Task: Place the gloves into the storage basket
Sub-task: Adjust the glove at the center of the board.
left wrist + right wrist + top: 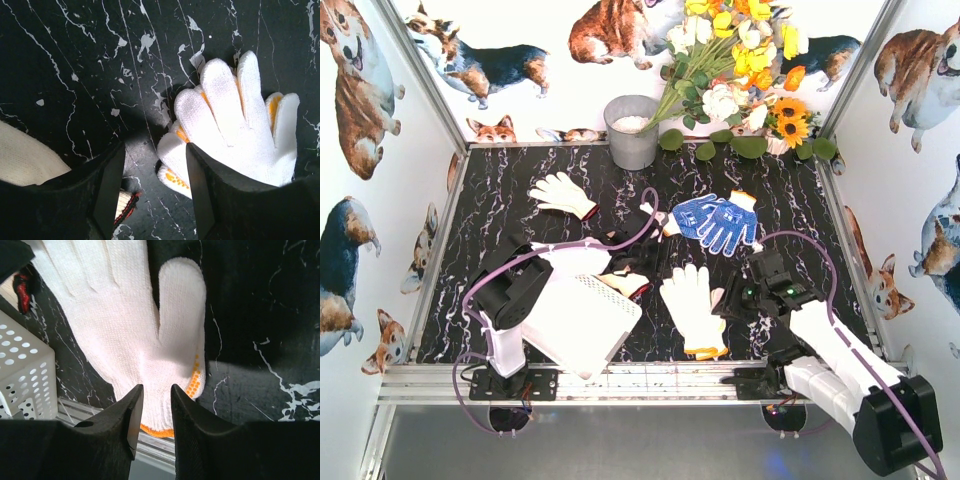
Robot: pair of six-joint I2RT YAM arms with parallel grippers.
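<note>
Right claw (156, 412): jaws standing narrowly apart, gripping nothing, hovering over the cuff of the white glove (125, 325), frame centre. Left claw (155, 195): gaping, empty. Storage basket (25, 375): sitting lower left. Likely risk: flat knit slipping, dragging off the tabletop (260, 315) edge.

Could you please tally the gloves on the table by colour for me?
White or cream gloves: 3
Blue dotted gloves: 2
Yellow-orange dotted glove, peeking from under a white one: 1
Total: 6 gloves
</note>
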